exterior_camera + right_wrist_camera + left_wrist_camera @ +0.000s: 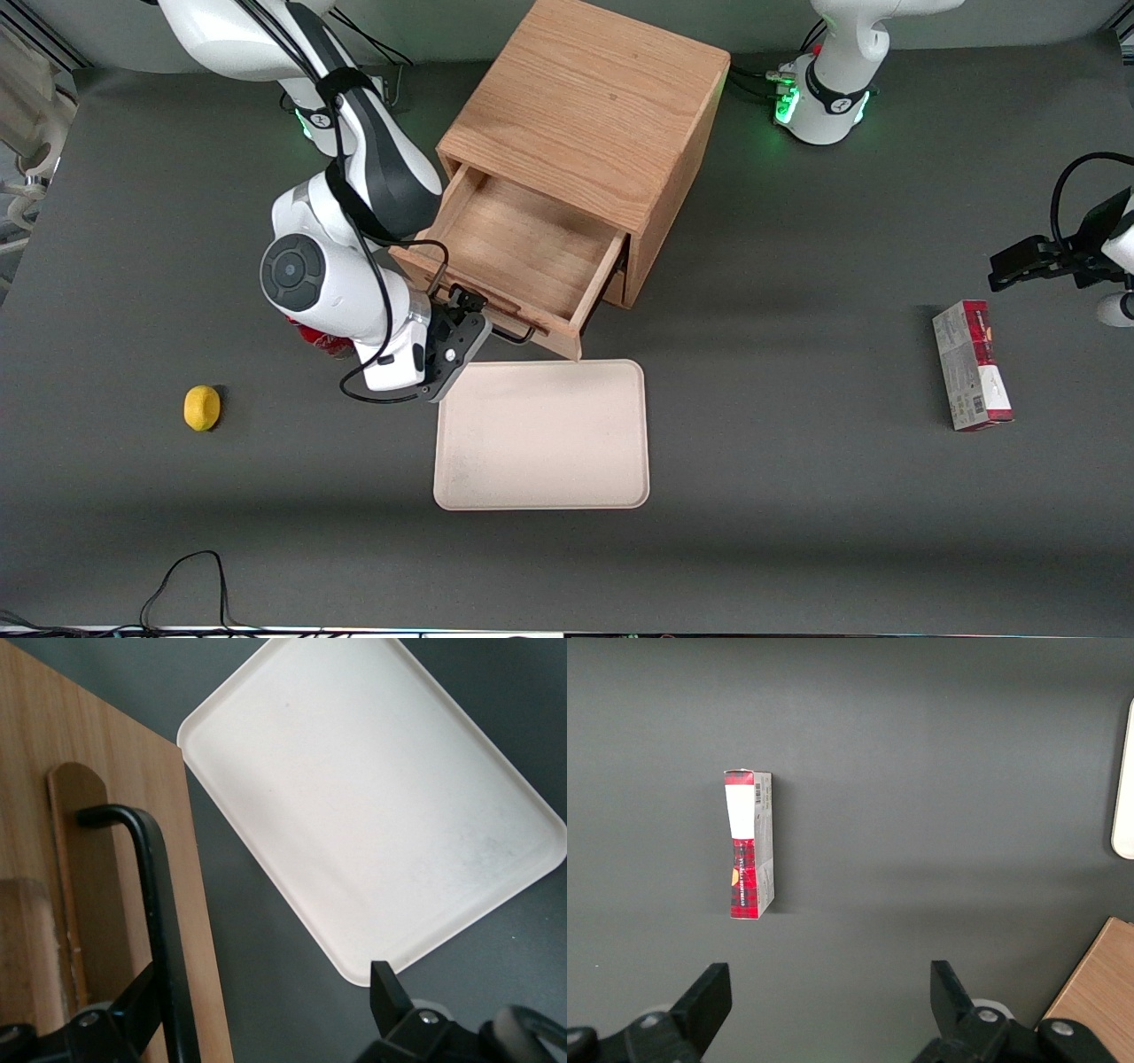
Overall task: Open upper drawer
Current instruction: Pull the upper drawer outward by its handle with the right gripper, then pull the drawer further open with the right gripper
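Note:
The upper drawer [523,252] of the wooden cabinet [585,106] stands pulled well out, its bare wooden tray showing. Its black wire handle [512,335] runs along the drawer front [106,904], which faces the front camera. My right gripper [464,310] hovers at the handle's end toward the working arm. In the right wrist view the gripper [266,992] is open wide. The handle [155,904] passes just inside one finger [142,997], and the other finger [386,988] stands well apart over the table.
A cream tray [540,434] lies on the table just in front of the open drawer. A yellow lemon [202,408] sits toward the working arm's end. A red can [319,341] peeks out under the arm. A red-and-white box [972,365] lies toward the parked arm's end.

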You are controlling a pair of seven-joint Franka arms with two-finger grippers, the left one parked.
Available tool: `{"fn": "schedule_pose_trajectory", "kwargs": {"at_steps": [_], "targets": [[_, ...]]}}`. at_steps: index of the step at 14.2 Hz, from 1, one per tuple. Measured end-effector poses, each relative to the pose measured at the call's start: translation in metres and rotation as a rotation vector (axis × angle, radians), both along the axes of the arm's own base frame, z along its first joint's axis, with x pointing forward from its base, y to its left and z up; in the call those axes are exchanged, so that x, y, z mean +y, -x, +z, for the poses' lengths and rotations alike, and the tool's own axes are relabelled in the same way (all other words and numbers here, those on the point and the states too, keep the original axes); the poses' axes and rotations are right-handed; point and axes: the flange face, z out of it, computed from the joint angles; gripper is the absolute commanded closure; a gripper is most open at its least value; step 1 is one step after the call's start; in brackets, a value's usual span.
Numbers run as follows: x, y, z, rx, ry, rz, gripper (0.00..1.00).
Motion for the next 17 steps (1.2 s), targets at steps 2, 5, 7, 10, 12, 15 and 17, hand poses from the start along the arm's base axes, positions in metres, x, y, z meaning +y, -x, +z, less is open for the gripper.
{"fn": "schedule_pose_trajectory", "kwargs": {"at_steps": [2, 5, 7, 10, 12, 15, 17], "targets": [[-0.003, -0.002, 0.000, -0.005, -0.002, 0.010, 0.00], [-0.003, -0.005, 0.001, -0.009, -0.004, 0.010, 0.00], [-0.006, -0.010, 0.001, -0.012, -0.013, 0.000, 0.00], [-0.010, -0.017, 0.001, -0.016, -0.017, -0.009, 0.00], [-0.013, -0.022, 0.001, -0.020, -0.018, -0.015, 0.00], [-0.017, -0.027, 0.000, -0.027, -0.021, -0.024, 0.00], [-0.019, -0.030, 0.000, -0.039, -0.024, -0.032, 0.00]]}}
